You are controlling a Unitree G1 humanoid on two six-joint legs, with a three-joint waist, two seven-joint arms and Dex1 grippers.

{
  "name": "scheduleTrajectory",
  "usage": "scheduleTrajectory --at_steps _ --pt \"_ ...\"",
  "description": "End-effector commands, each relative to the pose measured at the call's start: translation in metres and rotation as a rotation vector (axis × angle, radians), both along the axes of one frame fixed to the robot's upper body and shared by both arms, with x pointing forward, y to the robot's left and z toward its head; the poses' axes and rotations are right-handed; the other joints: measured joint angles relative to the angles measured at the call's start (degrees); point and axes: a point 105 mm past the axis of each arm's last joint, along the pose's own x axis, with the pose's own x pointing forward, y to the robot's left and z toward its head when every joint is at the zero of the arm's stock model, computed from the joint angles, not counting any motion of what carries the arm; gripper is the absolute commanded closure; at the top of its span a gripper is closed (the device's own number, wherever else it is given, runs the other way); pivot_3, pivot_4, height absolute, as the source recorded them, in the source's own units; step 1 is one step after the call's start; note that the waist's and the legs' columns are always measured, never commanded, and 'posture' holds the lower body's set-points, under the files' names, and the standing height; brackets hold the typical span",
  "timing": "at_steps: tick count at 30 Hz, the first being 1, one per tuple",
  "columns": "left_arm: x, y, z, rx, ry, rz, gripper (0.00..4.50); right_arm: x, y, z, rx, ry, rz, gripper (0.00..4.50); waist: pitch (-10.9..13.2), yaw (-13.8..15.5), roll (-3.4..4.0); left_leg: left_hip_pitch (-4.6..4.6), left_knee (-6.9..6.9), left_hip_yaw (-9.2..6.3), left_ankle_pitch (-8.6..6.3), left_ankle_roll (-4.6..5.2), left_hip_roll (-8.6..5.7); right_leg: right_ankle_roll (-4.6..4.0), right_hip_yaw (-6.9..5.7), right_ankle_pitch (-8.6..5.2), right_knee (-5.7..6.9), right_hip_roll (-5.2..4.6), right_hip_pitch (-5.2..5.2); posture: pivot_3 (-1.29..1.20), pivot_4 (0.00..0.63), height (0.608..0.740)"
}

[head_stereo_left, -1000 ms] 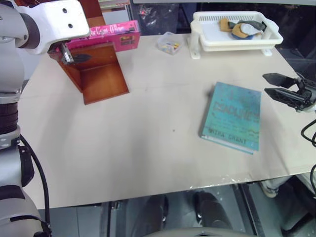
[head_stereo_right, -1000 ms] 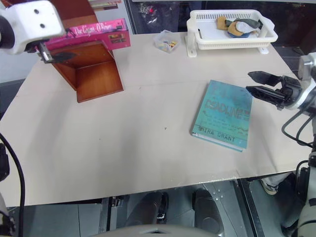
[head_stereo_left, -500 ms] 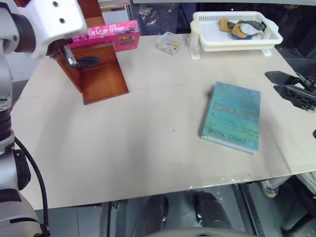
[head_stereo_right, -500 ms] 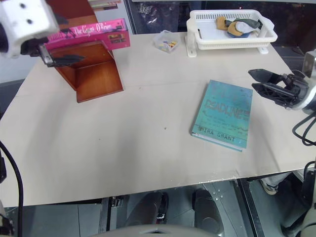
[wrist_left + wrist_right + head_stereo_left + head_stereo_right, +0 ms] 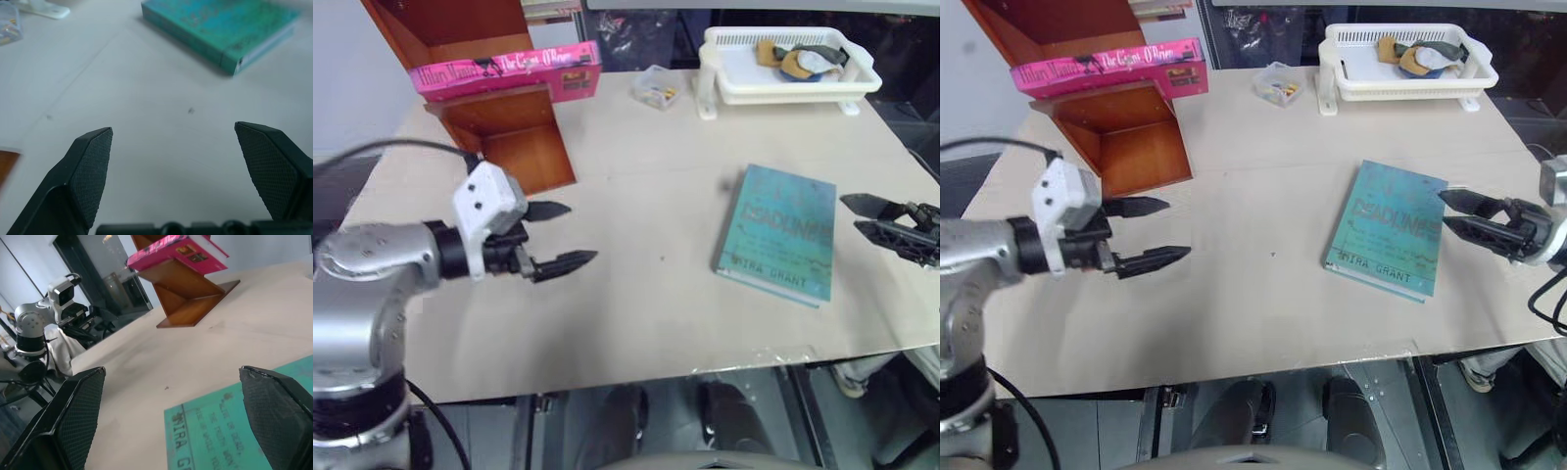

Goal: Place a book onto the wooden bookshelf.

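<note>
pink book (image 5: 507, 70) on bookshelf (image 5: 499, 127), grippers empty

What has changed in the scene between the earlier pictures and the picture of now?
The left gripper has left the wooden bookshelf and come down, away from it, over the table; it is open and empty. The right gripper has sunk a little beside the teal book, open. The pink book stays on the shelf, and the teal book and the white basket tray have not moved.
</note>
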Motion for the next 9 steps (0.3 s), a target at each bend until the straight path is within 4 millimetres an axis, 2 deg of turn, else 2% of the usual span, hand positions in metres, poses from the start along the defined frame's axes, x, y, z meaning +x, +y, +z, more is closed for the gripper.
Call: scheduleTrajectory --at_steps 1,4,9 --pt "-0.007 -0.012 -0.025 -0.107 0.028 0.07 0.09 -0.014 -0.022 -0.031 -0.212 -0.013 -0.082 0.0 -0.1 0.4 -0.08 0.22 -0.15 0.0 -0.03 0.04 -0.02 0.0 0.0 -0.01 -0.16 -0.04 0.28 0.0 0.15 0.74" --pt "-0.015 -0.012 -0.042 -0.151 0.078 0.103 0.09 -0.016 -0.039 -0.049 -0.275 -0.029 -0.178 0.0 0.0 0.4 -0.1 0.75 -0.21 -0.01 -0.13 0.18 0.01 -0.02 0.01 -0.02 -0.19 -0.01 0.74 0.0 0.15 0.74" --pt "-0.021 0.005 -0.063 -0.094 0.11 0.152 0.09 -0.023 -0.057 -0.074 -0.382 -0.032 -0.236 0.0 -0.1 -0.3 0.05 1.62 -0.33 0.19 -0.14 0.16 0.15 -0.05 0.13 -0.03 -0.2 0.04 1.5 0.0 0.15 0.74"
